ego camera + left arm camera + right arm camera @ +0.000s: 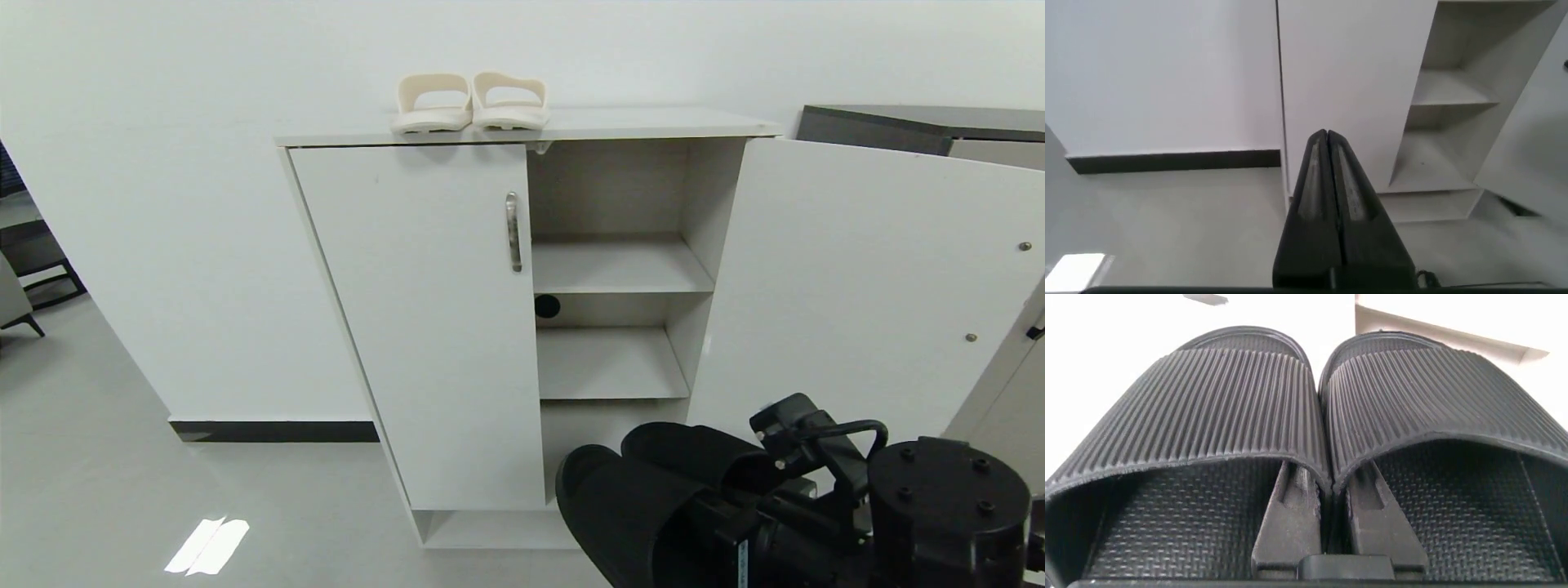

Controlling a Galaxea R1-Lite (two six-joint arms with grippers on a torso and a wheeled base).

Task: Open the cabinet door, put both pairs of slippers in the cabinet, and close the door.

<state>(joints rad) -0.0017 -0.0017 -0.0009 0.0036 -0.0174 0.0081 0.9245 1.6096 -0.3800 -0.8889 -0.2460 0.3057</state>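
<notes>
A white cabinet (441,327) stands against the wall, its right door (865,286) swung open and its left door (424,327) closed. Bare shelves (616,265) show inside. A cream pair of slippers (471,103) sits on the cabinet top. My right gripper (1327,502) is shut on the black pair of slippers (653,490), pinching their inner sides together, low in front of the open compartment. The ribbed black straps (1241,400) loom close in the right wrist view. My left gripper (1327,147) is shut and empty, hanging above the floor left of the cabinet opening.
The open right door juts toward me on the right, next to a grey cabinet (922,126). Chairs (28,269) stand far left. Grey floor (122,457) lies open to the left, with a bright patch (208,545) on it.
</notes>
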